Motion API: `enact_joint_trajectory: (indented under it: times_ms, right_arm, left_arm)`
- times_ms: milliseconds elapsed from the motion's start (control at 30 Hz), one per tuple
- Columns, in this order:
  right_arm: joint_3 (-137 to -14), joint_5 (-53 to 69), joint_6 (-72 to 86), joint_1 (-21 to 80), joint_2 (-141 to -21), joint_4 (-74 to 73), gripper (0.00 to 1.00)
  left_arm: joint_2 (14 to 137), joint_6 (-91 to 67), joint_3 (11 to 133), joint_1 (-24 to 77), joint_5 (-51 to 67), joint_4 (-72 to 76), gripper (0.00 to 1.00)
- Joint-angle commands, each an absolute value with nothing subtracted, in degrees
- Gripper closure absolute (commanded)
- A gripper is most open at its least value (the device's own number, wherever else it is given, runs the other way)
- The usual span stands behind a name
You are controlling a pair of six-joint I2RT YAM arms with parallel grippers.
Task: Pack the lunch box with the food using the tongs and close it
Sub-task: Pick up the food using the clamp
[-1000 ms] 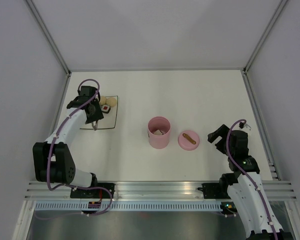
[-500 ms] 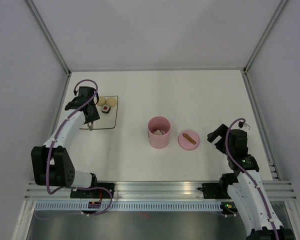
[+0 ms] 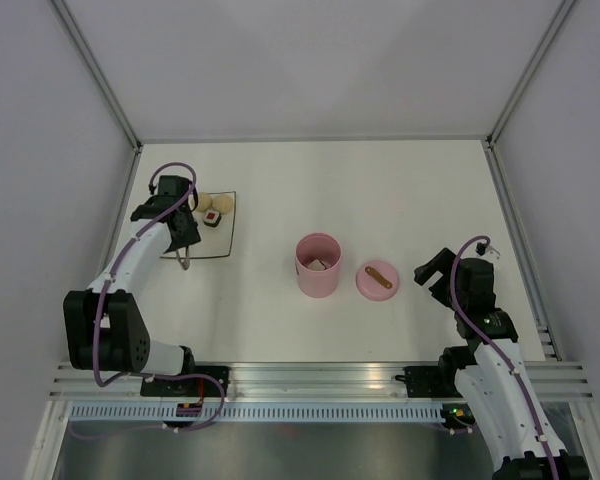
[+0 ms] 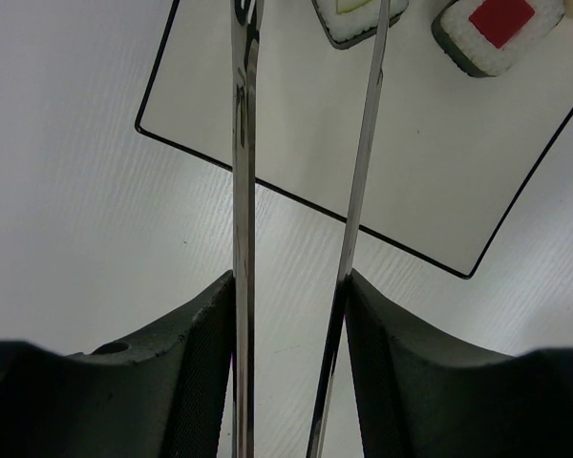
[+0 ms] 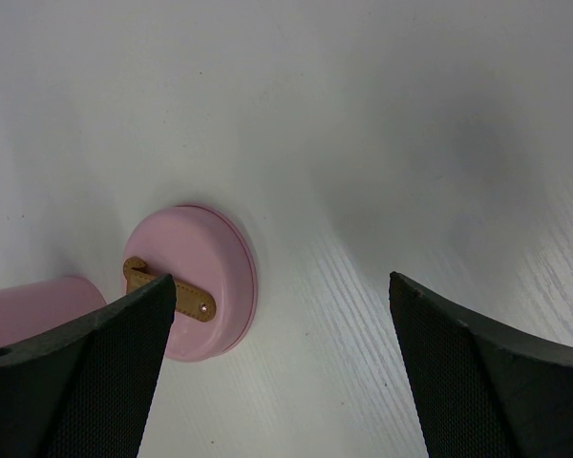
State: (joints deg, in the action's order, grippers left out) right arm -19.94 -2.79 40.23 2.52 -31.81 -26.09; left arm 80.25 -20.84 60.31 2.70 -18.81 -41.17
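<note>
My left gripper (image 3: 184, 238) (image 4: 291, 286) is shut on the silver tongs (image 4: 243, 172), one arm against each finger. The tongs reach over the plate (image 4: 363, 143) towards a green-centred sushi piece (image 4: 349, 17); their tips run off the top of the left wrist view. A red-centred sushi piece (image 4: 499, 31) lies just to the right. On the plate (image 3: 226, 240) lie two beige balls (image 3: 205, 201) and sushi (image 3: 212, 217). The pink lunch box (image 3: 318, 265) stands open mid-table with a piece inside. Its lid (image 3: 377, 280) (image 5: 196, 286) lies beside it. My right gripper (image 3: 435, 270) (image 5: 282, 286) hangs open, right of the lid.
The plate is white with a thin black rim and sits at the far left near the side wall (image 3: 70, 150). The lunch box edge (image 5: 38, 310) shows at the left of the right wrist view. Bare white tabletop (image 3: 380, 190) lies behind the box and lid.
My left gripper with the tongs has shifted slightly left and towards the plate's near edge. The right arm has barely moved.
</note>
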Motion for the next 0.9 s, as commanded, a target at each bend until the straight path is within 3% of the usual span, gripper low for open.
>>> enact_joint_trajectory:
  times_ms: [0,400,867]
  right_arm:
    - [-19.7,-2.7,39.6,2.6,-31.6,-24.2,0.02]
    - [-19.5,-2.6,39.6,2.7,-32.5,-23.5,0.02]
    - [-19.6,-2.7,39.6,2.7,-33.1,-23.5,0.02]
  left_arm:
    - [80.9,-18.8,62.0,2.4,-16.4,-40.3,0.47]
    - [77.0,-18.8,62.5,2.4,-15.5,-39.6,0.48]
    - [81.9,-18.4,63.6,2.4,-13.3,-39.2,0.48]
